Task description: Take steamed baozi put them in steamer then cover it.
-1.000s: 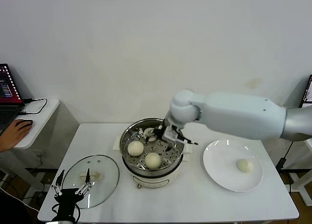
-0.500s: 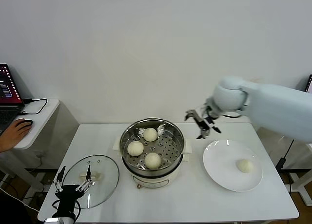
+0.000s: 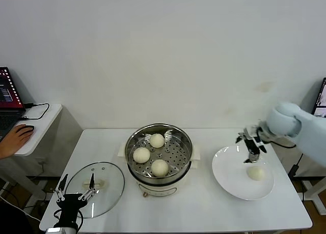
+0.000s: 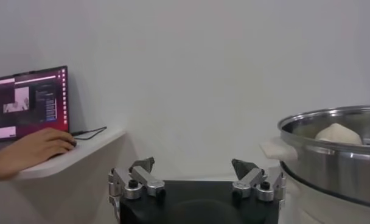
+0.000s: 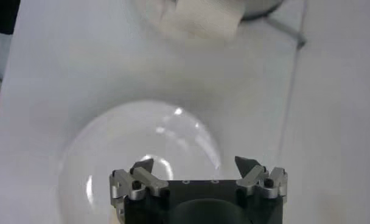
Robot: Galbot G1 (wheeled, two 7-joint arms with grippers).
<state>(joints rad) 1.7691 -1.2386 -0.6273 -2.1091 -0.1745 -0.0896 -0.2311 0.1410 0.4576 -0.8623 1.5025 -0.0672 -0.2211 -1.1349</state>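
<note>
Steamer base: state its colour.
Cream-white below the shiny steel steamer; the head view shows it best.

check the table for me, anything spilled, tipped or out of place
Nothing stands out. Three baozi sit in the upright steamer, one more rests on the white plate under the open right gripper. The glass lid lies flat on the table beside the steamer, near the open left gripper.

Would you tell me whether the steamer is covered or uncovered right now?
Uncovered: the steamer shows three baozi, and the glass lid lies on the table.
</note>
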